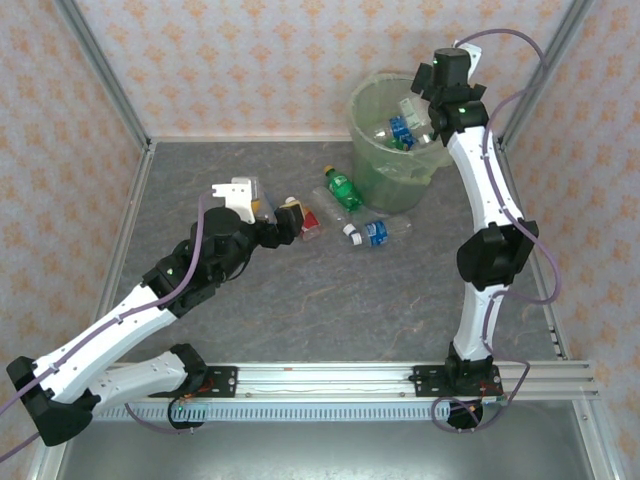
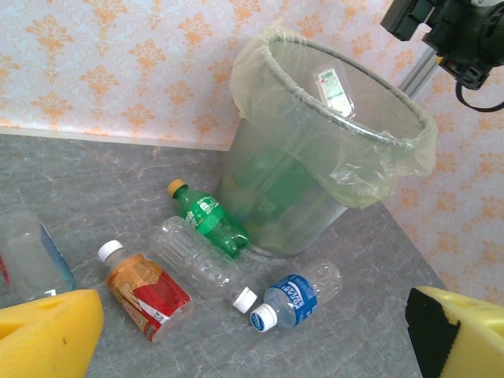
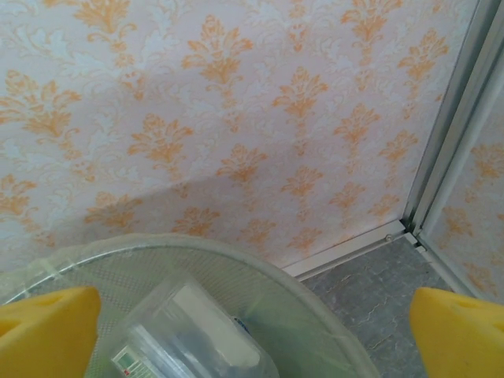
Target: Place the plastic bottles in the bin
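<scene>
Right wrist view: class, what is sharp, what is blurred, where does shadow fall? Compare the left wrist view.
Right wrist: wallpaper sharp, yellow fingertips soft, shadow across its lower left. Left wrist: green bottle and bin crisp, fingertips blurred.

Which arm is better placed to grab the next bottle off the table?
Left. The left fingers are open high above the red-labelled bottle lying on the table, with the green bottle close by. The right fingers stand open over the bin, farther from both.

The near bench (image 1: 330,310) is open. Loose bottles (image 1: 342,188) crowd the left foot of the bin (image 1: 385,175). The right arm (image 1: 480,180) hangs over its mouth.
</scene>
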